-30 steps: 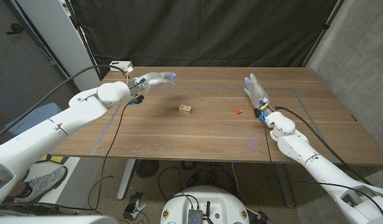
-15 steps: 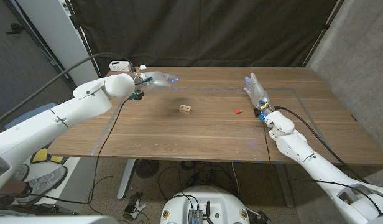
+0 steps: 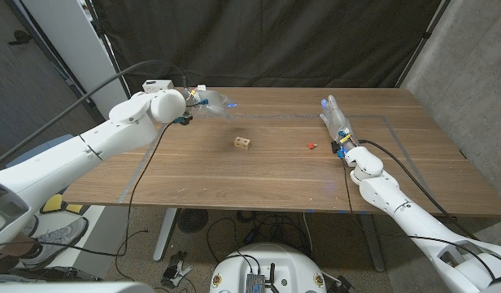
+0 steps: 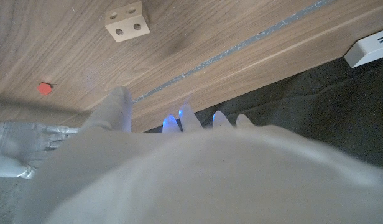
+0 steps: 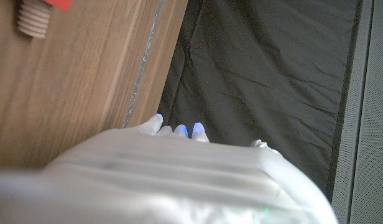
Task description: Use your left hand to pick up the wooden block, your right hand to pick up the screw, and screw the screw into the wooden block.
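Both robot hands empty above the table [image 3: 259, 175].
The left robot hand [image 3: 208, 103] hovers, fingers spread; the right robot hand [image 3: 335, 119] stands open. Wooden block [image 3: 242, 143] and screw [image 3: 311, 146] lie between them.

I see a small, pale wooden block [image 3: 242, 142] lying near the middle of the table, an oblong block with two round holes in one face [image 4: 125, 20]. To its right, well apart, lies the screw [image 3: 312, 146]: a red head on a pale, ribbed, threaded shank [image 5: 32, 25], on its side.
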Motion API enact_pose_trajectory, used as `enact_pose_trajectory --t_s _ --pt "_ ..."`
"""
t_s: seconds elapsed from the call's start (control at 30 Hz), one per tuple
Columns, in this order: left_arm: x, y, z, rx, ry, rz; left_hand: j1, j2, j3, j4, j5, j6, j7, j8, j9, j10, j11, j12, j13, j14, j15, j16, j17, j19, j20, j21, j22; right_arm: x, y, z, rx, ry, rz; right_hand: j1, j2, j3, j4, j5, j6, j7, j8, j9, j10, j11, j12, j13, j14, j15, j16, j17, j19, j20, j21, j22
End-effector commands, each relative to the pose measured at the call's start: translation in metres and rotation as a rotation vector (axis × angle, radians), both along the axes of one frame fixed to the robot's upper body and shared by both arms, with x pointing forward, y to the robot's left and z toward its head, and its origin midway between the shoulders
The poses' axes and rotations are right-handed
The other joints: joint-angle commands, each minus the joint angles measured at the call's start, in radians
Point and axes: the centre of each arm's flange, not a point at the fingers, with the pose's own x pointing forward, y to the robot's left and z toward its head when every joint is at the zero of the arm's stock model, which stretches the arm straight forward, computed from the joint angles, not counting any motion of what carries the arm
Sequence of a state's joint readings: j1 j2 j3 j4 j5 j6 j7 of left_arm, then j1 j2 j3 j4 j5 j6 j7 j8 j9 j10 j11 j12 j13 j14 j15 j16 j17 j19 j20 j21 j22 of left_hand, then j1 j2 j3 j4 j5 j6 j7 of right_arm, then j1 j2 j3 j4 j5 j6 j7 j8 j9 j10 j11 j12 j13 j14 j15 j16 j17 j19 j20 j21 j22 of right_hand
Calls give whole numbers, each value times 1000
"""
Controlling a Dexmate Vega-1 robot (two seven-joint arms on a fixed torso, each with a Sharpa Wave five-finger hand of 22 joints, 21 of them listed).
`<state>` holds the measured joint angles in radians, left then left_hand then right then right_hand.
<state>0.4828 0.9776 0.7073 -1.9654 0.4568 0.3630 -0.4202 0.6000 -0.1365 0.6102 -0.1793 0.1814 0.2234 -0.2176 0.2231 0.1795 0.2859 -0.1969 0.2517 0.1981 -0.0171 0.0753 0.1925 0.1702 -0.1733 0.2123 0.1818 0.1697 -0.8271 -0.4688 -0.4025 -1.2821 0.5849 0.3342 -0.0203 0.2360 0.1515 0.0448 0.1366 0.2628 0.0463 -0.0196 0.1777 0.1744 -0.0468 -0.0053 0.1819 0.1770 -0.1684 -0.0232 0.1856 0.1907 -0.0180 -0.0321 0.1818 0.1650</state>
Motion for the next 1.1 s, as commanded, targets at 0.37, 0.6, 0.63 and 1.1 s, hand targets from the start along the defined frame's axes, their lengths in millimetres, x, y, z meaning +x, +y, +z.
enact_pose_trajectory --t_s 0.37,0.6,0.63,1.1 --pt "15 -29 14 263 39 22 68 -14 -9 -1 13 9 -1 0 4 19 -4 -2 4 17 9 1 1 -15 1 7 3 2 2 -2 10 11 -31 2 -7 2 -7 6 4 10 6 2 -5 5 5 3 -8 19 3 0 -13 -20 2 3" --pt "20 -36 16 309 90 39 84 -20 -14 0 14 -1 -1 -6 4 14 -2 -7 4 9 14 -4 1 -18 3 5 3 5 3 -3 14 11 -40 2 -8 3 -9 6 4 9 6 2 -5 4 6 3 -8 22 4 0 -15 -19 1 3" --pt "21 -36 16 316 86 36 87 -21 -15 1 14 -2 -1 -7 4 13 -4 -8 4 9 14 -4 1 -19 3 5 3 6 3 -4 13 12 -41 2 -8 3 -9 6 4 9 6 2 -4 3 6 3 -9 22 4 0 -15 -20 2 3" --pt "30 -47 5 376 105 50 119 -30 -39 6 15 -40 0 -25 4 -32 9 -32 6 -14 29 -11 3 -40 4 1 4 7 3 -9 29 14 -58 3 -9 5 -12 7 3 7 6 2 -4 6 6 3 -11 27 5 0 -19 -18 2 3"
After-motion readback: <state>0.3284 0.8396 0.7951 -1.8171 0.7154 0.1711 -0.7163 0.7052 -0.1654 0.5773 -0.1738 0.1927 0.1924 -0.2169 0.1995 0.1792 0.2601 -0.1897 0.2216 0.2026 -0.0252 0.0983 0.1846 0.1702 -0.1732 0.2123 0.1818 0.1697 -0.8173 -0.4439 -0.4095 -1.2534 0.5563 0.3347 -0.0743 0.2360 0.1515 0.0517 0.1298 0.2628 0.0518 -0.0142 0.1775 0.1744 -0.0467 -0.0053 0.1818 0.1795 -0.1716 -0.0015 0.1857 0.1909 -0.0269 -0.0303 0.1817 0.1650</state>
